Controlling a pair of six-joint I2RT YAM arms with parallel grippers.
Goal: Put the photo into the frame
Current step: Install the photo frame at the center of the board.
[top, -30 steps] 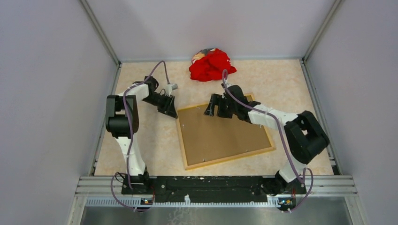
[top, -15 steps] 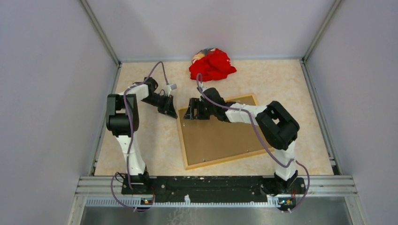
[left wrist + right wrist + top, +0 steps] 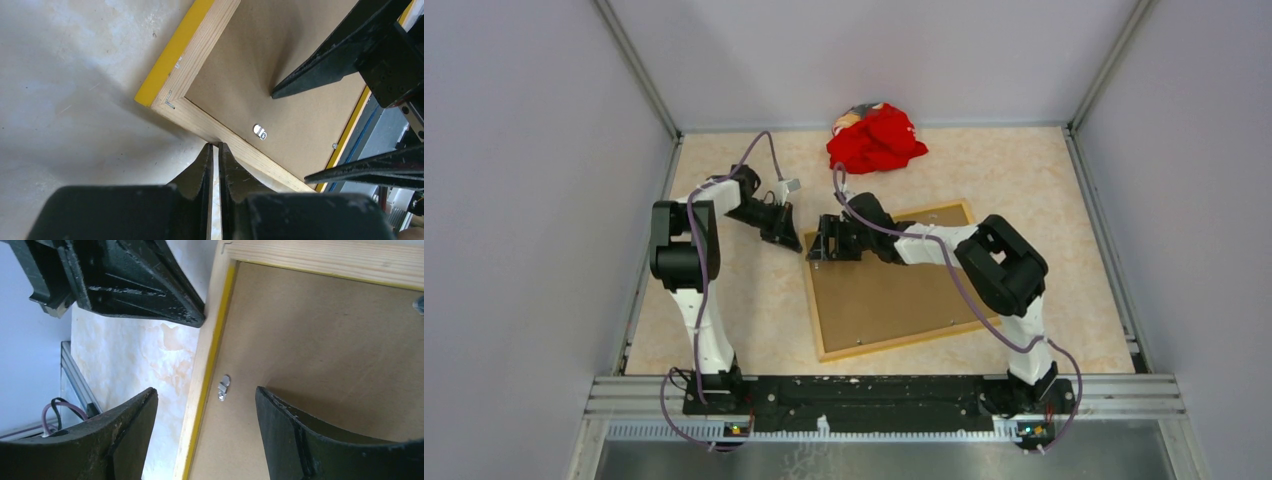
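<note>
Right fingers (image 3: 132,437) spread astride frame (image 3: 204,365) edge.

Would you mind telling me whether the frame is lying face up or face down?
Face down: the frame shows its pale wood back, and the brown backing panel with its clip faces up.

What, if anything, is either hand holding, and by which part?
Nothing. The left hand is shut and empty beside the frame; the right hand is open above the frame's edge.
</note>
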